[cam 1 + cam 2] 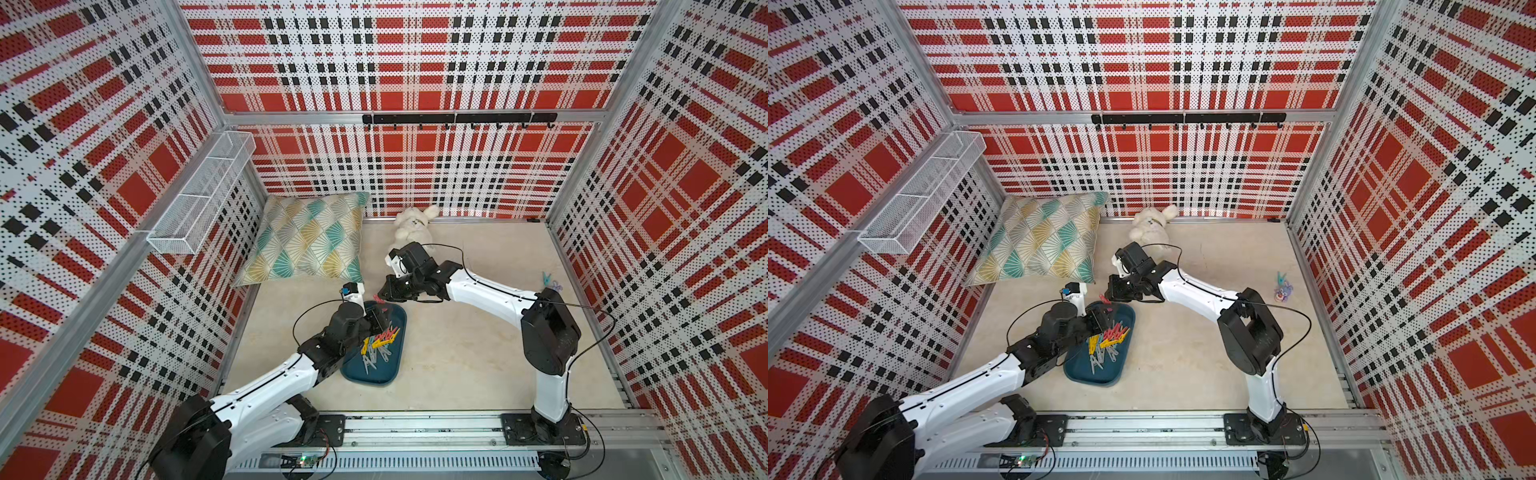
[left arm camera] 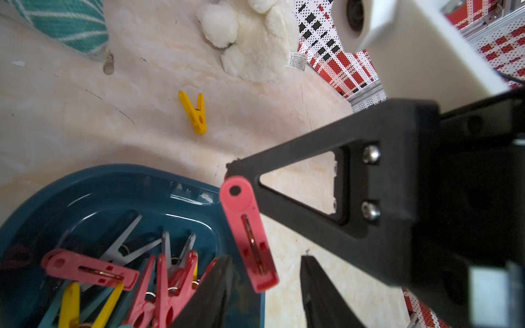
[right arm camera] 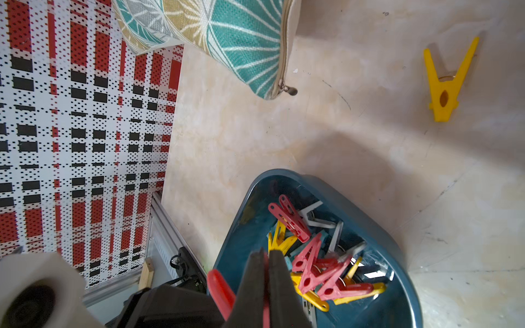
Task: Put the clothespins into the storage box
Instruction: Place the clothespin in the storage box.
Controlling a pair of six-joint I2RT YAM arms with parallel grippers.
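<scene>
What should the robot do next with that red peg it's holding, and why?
Probably close the left tool on the peg, then open the right one. It's shut on a red clothespin hanging right at the box's rim, so a drop now might land outside.

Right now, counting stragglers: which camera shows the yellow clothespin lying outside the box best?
The right wrist view: the yellow clothespin lies large, sharp and unobstructed. The left wrist view shows it smaller, though still whole. I cannot find it in either top view.
</scene>
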